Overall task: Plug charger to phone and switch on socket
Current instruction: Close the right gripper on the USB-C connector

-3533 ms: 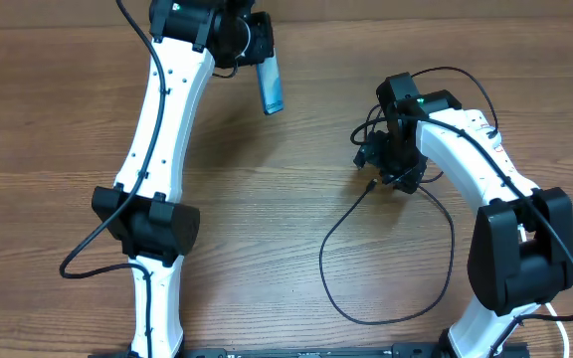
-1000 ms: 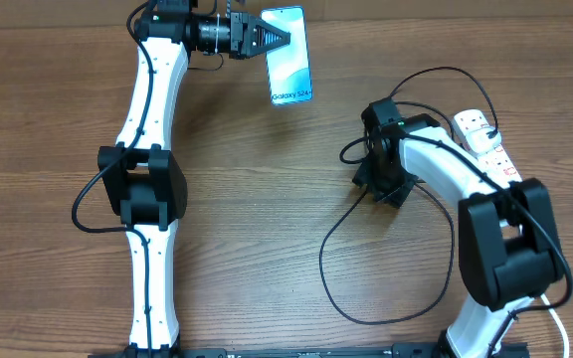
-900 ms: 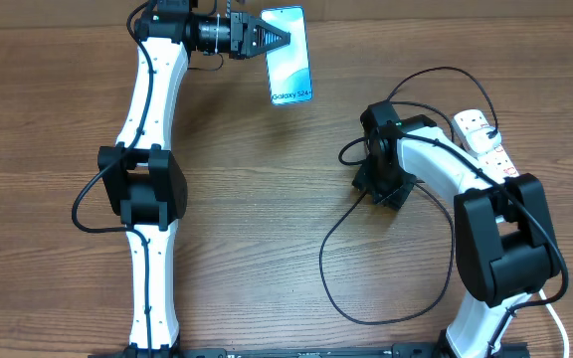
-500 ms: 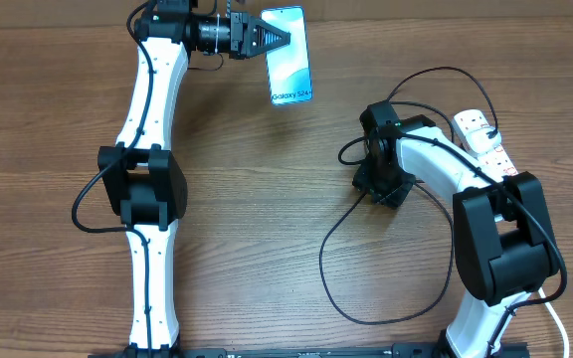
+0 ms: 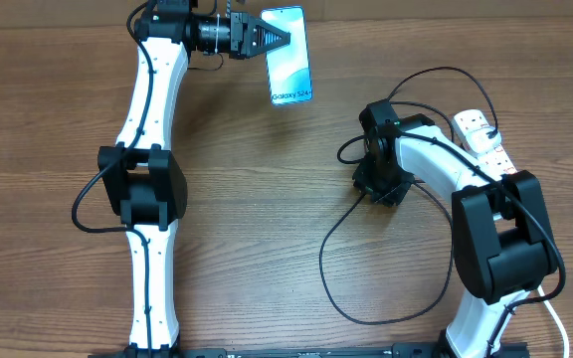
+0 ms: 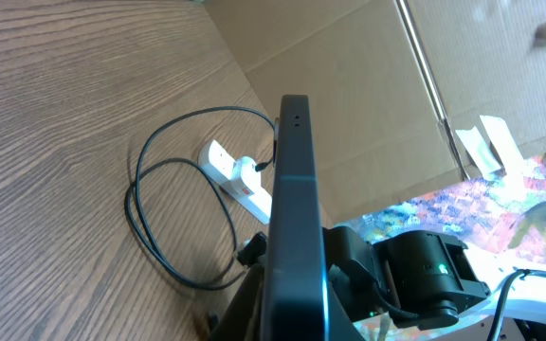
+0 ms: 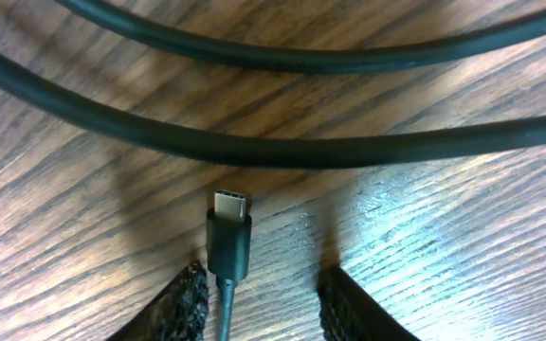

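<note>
My left gripper (image 5: 273, 40) is shut on the phone (image 5: 289, 55), held above the table's far edge with its light blue screen facing up. In the left wrist view the phone (image 6: 295, 208) shows edge-on and hides the fingers. The charger, a thin black cable (image 5: 322, 261), loops over the table to the white socket (image 5: 484, 141) on the right. My right gripper (image 5: 380, 187) points down at the table. The cable's small connector (image 7: 229, 237) lies between its open fingers (image 7: 173, 308), close to the left one, with a gap to the right one.
Two strands of the same cable (image 7: 282, 147) cross the wood just beyond the connector. Seen from the left wrist, the socket (image 6: 238, 178) and the cable loop (image 6: 150, 213) lie before a cardboard wall (image 6: 349, 104). A thick white cord (image 5: 561, 333) runs off at the lower right.
Earlier, the left arm turned the phone from edge-on to screen-up and carried it right. The right arm swung its wrist aside, baring the socket. Over the last second the right arm edged slightly left.
</note>
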Motion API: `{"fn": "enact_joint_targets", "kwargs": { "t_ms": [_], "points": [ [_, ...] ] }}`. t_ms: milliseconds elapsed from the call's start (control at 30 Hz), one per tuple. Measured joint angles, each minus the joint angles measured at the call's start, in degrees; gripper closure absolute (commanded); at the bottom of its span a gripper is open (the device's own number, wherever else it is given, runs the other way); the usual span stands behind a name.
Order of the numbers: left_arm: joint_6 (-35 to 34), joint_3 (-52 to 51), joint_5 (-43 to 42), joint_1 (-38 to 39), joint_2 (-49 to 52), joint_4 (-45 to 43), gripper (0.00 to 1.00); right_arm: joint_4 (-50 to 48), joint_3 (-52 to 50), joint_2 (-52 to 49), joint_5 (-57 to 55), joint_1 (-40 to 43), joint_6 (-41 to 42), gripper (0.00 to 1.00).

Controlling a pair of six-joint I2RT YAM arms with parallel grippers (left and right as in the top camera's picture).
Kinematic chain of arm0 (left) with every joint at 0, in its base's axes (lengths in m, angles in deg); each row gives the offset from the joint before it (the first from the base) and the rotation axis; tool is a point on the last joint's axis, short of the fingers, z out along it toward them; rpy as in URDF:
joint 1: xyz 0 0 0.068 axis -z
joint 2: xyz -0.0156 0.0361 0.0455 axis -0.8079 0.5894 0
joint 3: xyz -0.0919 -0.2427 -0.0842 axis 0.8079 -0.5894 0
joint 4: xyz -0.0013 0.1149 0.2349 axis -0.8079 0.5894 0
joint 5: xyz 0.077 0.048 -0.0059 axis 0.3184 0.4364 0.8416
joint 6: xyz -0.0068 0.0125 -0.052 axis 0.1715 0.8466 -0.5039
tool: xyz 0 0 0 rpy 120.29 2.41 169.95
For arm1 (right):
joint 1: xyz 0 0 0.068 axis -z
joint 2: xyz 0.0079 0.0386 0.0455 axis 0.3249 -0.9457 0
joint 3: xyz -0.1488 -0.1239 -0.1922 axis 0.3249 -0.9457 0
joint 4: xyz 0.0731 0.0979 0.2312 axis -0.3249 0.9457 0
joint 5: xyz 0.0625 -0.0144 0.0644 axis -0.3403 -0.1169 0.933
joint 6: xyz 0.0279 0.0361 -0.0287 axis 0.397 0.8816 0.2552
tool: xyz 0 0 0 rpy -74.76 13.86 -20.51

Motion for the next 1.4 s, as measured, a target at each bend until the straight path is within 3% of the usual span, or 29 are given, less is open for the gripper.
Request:
{"fn": "enact_joint_targets", "kwargs": {
  "t_ms": [200,567,800,1400],
  "points": [
    [0.0,0.0,0.0,0.0,0.0,0.0,0.96,-0.13,0.0,0.0,0.31,0.0,-0.15,0.74],
    [0.0,0.0,0.0,0.0,0.0,0.0,0.96,-0.26,0.02,-0.02,0.76,-0.07,-0.2,0.73],
    [-0.02,0.0,0.0,0.0,0.0,0.0,0.96,-0.2,0.11,-0.04,1.07,-0.04,-0.68,0.81],
    [-0.02,0.0,0.0,0.0,0.0,0.0,0.96,-1.09,0.11,-0.09,1.42,-0.07,-1.18,0.86]
  ]
}}
